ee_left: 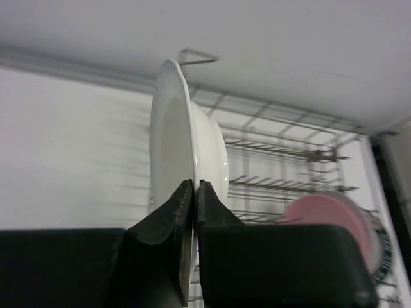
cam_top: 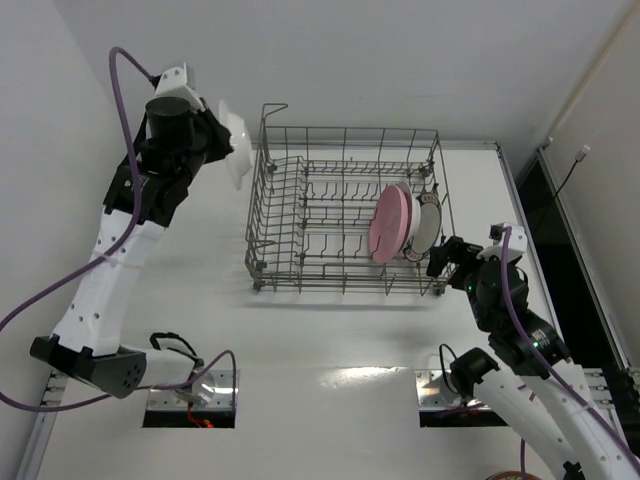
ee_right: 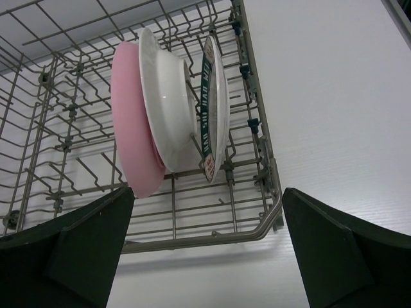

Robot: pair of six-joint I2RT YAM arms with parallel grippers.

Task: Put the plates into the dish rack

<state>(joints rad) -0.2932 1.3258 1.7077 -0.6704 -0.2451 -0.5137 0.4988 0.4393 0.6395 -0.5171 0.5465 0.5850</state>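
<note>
left wrist: with left gripper [ee_left: 194, 192] pinching white plate [ee_left: 172, 141] upright beyond left wall of dish rack [cam_top: 262, 215], lift over, lower edge-first between free tines [cam_top: 320, 228] left of pink plate [cam_top: 386, 225]; right gripper [cam_top: 445, 258] spread.

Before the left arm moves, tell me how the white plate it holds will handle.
The white plate looks stiff and glazed, so probably slippery. The left gripper pinches only its rim, so it may swing. Likely to chip against the rack wires.
</note>
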